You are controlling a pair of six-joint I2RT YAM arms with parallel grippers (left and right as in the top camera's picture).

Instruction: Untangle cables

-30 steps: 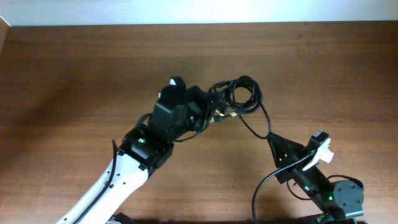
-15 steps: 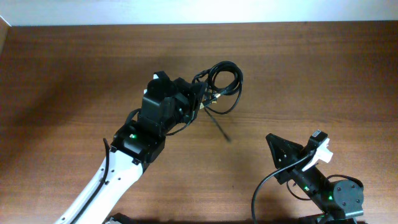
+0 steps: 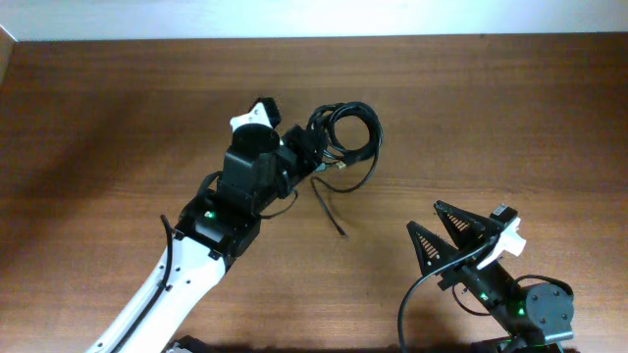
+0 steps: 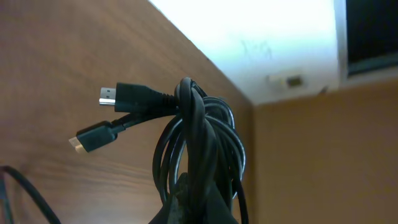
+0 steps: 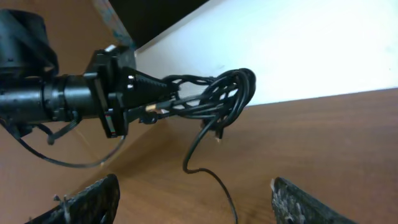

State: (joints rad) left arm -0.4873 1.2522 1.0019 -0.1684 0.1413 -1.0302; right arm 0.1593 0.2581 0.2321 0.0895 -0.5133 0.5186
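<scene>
The cables (image 3: 351, 135) are a bundle of thin black cords in a small coil, lifted over the middle of the wooden table. My left gripper (image 3: 315, 151) is shut on the coil. In the left wrist view the coil (image 4: 200, 140) rises from between my fingers, with a silver-tipped plug (image 4: 121, 96) and a gold-tipped plug (image 4: 92, 139) sticking out left. One loose strand (image 3: 330, 208) trails from the coil down toward my right gripper (image 3: 425, 218). That gripper stands open and empty at the front right. In the right wrist view the strand (image 5: 214, 176) ends between its fingers (image 5: 87, 202), touching neither.
The white left arm (image 3: 167, 284) slants in from the front left. The right arm's base (image 3: 535, 309) sits at the front right corner. A pale wall (image 3: 314, 18) borders the table's far edge.
My right gripper has opened and let go of the strand it held taut. The left gripper has carried the coil leftward, and the freed strand now hangs slack from the coil.
</scene>
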